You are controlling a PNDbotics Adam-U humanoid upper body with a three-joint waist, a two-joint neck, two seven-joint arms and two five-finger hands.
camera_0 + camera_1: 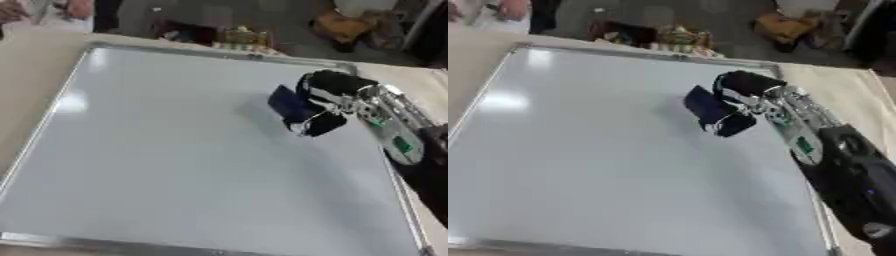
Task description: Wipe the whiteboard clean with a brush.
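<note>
Whiteboard (175, 160): brush (287, 102) clasped within right hand (328, 102) fingers.

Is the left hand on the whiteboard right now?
No, only the right hand is over the whiteboard, curled round the dark blue brush.

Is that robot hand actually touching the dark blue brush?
Touching. In the left eye view the right robot hand has its fingers curled round the dark blue brush, with no gap showing.
</note>
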